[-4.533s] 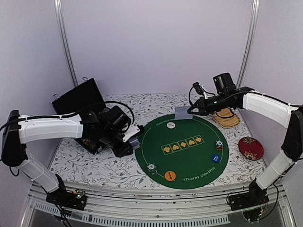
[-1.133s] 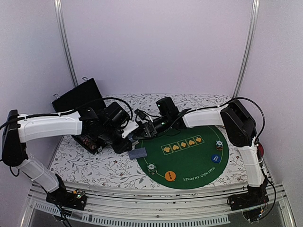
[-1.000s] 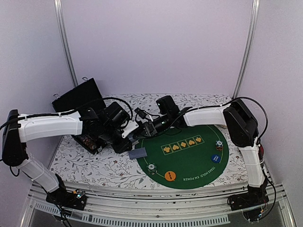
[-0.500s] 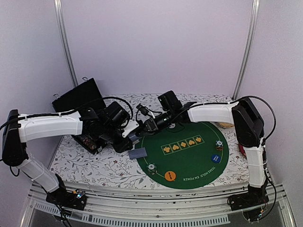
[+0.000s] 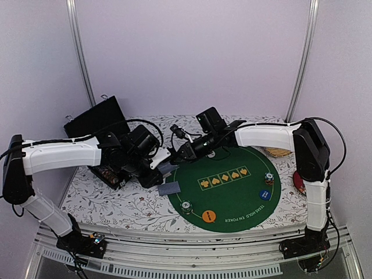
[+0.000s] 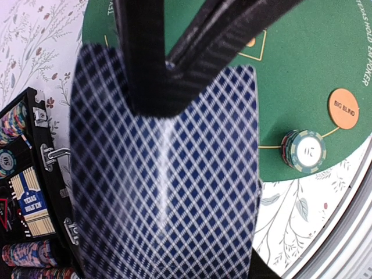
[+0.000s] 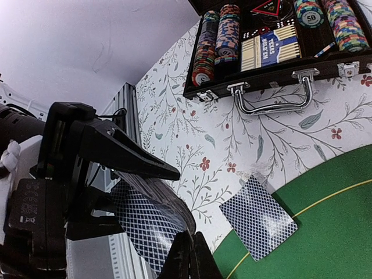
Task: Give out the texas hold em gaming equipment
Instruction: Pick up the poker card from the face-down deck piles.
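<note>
My left gripper (image 5: 156, 168) is shut on a deck of blue-lattice-backed playing cards (image 6: 163, 174), held above the green poker mat's (image 5: 238, 195) left edge. My right gripper (image 7: 187, 256) reaches across and is shut on the edge of one card at the deck's (image 7: 152, 215) near corner. A single card (image 5: 170, 188) lies face down, half on the mat. Two striped chip stacks (image 5: 186, 206) (image 5: 268, 178) stand on the mat, with an orange disc (image 5: 209, 216) and a blue disc (image 5: 264, 195). The left wrist view also shows a chip stack (image 6: 302, 151) and the orange disc (image 6: 343, 108).
An open black case (image 7: 273, 40) full of chips and boxed cards sits at the left, its lid (image 5: 96, 121) raised. A tan woven mat (image 5: 279, 152) and a red cushion (image 5: 298, 181) lie behind the right arm. The cloth is floral (image 5: 116, 200).
The right gripper has closed its fingers at the deck and drawn slightly right. Earlier it was at the mat's far right; a card now lies at the mat's left edge.
</note>
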You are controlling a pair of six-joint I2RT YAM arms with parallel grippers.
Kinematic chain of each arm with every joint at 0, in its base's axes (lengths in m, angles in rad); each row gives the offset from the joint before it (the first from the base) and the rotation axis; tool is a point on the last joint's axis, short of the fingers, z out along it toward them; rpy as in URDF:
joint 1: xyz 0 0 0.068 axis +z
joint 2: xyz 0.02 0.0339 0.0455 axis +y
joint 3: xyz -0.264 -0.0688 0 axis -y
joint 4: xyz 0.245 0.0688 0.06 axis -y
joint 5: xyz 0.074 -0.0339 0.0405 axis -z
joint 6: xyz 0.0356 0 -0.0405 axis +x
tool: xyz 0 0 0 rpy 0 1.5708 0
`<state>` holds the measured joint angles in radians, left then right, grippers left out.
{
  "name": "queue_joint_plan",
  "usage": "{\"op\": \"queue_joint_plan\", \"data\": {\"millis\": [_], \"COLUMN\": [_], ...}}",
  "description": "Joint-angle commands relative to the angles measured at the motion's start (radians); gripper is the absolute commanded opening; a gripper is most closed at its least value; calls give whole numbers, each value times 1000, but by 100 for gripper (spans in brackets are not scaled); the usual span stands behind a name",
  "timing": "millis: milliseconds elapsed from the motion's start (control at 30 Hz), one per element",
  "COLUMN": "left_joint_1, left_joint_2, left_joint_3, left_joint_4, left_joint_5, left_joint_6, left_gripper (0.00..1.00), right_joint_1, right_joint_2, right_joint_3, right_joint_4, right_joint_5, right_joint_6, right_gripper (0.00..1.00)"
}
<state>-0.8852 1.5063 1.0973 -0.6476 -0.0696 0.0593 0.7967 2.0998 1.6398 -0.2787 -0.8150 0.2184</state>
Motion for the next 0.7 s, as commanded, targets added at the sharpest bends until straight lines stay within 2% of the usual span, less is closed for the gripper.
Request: {"op": "queue_joint_plan", "data": {"millis": [0,200,400,667], "left_joint_1": [1,0,2,2], "left_joint_2": [-4,-16,-19,-18], "left_joint_3": [0,-6,-8,-12], "left_joint_4": [8,7,11,36], "left_joint_5": [18,18,8,10], "left_joint_6": [1,-5,-4,16], "left_gripper": [43,43,43,43], "right_joint_1": [-14,-43,-112,-253], "right_joint_2": [-75,-157,-273,-602], "right_joint_3": [-1,-40,-152,-522], "right_joint_4": [-24,-31,-23,-133], "right_joint_5": [56,78,104,274], "right_joint_6": [-31,-40,-10,123], "right_gripper": [2,2,2,2]}}
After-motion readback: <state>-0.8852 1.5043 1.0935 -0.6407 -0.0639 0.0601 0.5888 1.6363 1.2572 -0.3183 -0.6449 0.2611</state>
